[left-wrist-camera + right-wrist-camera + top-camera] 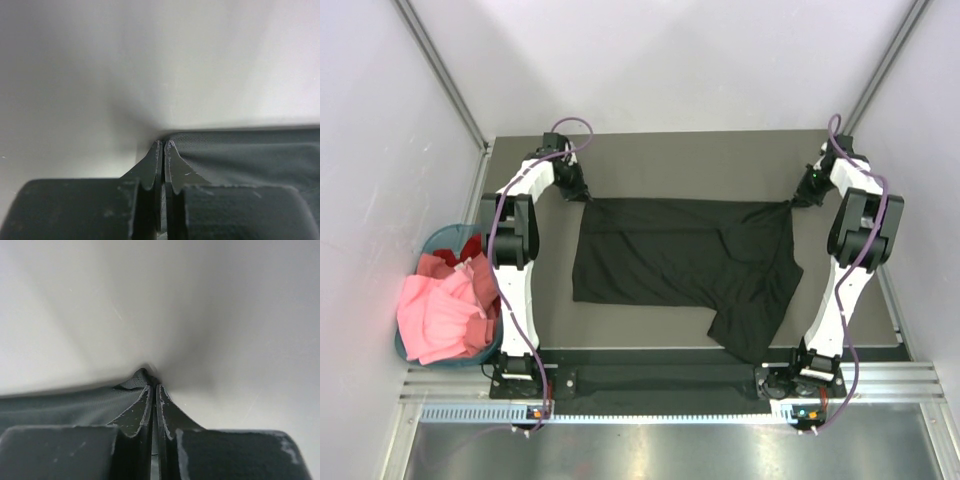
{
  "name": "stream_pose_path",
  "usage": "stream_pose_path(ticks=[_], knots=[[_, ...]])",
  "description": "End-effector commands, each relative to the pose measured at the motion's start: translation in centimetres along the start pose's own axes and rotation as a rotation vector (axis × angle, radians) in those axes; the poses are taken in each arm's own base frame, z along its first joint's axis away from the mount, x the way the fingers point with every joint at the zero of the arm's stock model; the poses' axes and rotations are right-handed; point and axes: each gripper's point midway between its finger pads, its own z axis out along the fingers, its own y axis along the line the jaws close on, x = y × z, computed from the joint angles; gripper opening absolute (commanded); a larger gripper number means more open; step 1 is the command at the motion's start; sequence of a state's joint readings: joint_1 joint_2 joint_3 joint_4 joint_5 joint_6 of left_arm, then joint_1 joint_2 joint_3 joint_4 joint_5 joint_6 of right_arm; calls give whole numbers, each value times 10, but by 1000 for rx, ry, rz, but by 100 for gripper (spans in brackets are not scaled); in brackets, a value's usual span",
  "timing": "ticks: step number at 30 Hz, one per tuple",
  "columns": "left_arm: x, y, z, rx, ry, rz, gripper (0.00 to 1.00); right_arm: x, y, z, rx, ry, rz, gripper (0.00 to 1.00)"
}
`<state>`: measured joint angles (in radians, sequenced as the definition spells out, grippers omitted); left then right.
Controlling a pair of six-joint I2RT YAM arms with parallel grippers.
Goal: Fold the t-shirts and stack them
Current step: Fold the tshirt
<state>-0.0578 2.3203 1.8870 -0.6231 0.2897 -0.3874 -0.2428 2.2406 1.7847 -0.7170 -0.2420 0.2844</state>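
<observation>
A plain black t-shirt (680, 265) lies spread on the dark table, partly folded, one sleeve hanging toward the near right. My left gripper (586, 199) is shut on the black t-shirt's far left corner; in the left wrist view the fabric (250, 155) stretches right from the closed fingertips (163, 146). My right gripper (790, 203) is shut on its far right corner; the right wrist view shows fabric (75, 407) bunched at the tips (154, 386). Pink and red t-shirts (445, 305) lie heaped in the basket.
A round teal basket (435, 243) stands off the table's left edge, against the left wall. White walls enclose the table (680, 160) on three sides. The arm bases sit on a rail at the near edge.
</observation>
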Motion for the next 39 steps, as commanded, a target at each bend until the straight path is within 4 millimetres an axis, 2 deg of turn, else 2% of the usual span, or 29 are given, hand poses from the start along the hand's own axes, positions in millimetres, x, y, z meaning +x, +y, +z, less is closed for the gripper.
stream_pose_path(ticks=[1,8,14,18,19,21,22,28,29,30,31,32,33,35,36,37,38,39], knots=[[-7,13,11,-33,-36,-3,0,-25,14,6,-34,-73,-10,0],[-38,27,2,-90,-155,-33,0,-55,37,6,-108,-193,39,0],[-60,30,8,-80,-216,-74,0,-81,56,11,-162,-268,75,0],[-64,30,20,-65,-218,-95,0,-99,64,16,-171,-296,83,0],[-66,30,22,-63,-222,-97,0,-98,62,23,-167,-289,86,0],[-69,29,27,-54,-224,-96,0,-108,68,21,-177,-305,78,0],[-70,29,28,-52,-227,-96,0,-108,67,26,-175,-299,81,0],[-80,28,31,-54,-244,-96,0,-122,80,28,-216,-315,86,0],[-84,28,27,-60,-254,-95,6,-124,81,28,-218,-317,87,1],[-84,31,25,-83,-253,-99,13,-130,84,23,-224,-329,85,5],[-87,32,21,-96,-261,-100,20,-127,83,25,-218,-313,88,9],[-88,33,17,-109,-267,-100,35,-127,83,24,-210,-308,90,13],[-93,31,8,-118,-282,-96,42,-132,85,17,-210,-320,85,21],[-91,34,-2,-155,-282,-86,52,-129,78,9,-165,-308,94,32],[-94,32,-15,-163,-296,-71,54,-128,76,4,-152,-306,96,41],[-88,38,-18,-195,-286,-71,55,-129,77,-9,-141,-316,87,44],[-91,33,-36,-200,-305,-63,57,-126,72,-16,-102,-309,90,47],[-87,32,-42,-203,-299,-57,57,-123,68,-22,-77,-304,91,54]])
